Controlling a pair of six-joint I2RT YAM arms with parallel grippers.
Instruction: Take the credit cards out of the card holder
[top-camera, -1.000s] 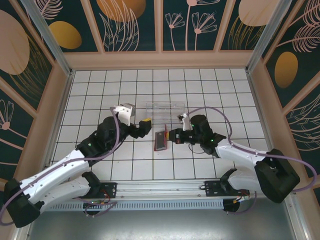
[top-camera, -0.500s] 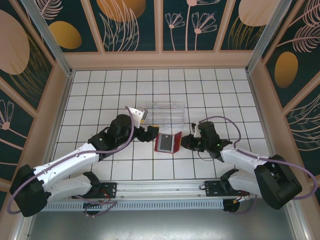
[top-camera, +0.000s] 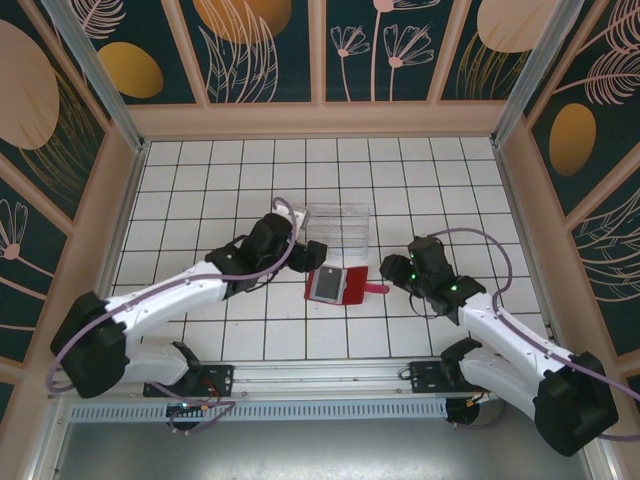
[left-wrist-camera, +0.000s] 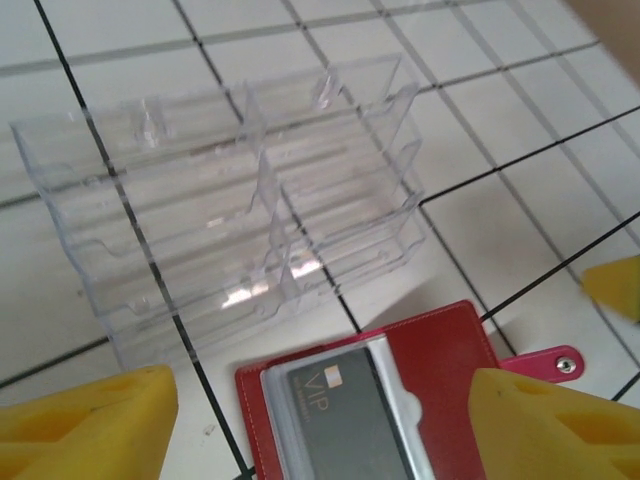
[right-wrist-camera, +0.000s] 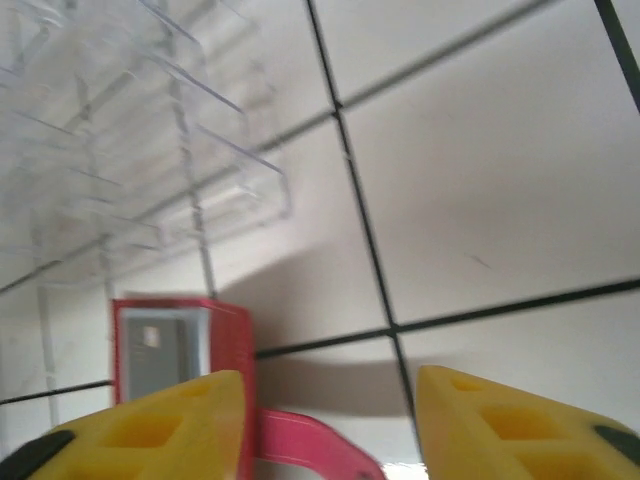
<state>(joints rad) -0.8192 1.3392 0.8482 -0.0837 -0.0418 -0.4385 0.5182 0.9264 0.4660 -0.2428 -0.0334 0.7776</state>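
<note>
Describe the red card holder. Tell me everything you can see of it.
The card holder is a small red wallet, leather-like with pale stitching, lying open and flat on the white tiled table. One half carries a clear sleeve over a dark card marked VIP. A red tab with a metal snap sticks out from the other half. It sits just on the near side of the clear tray, apparently not touching it. Nothing appears to grip it.
</note>
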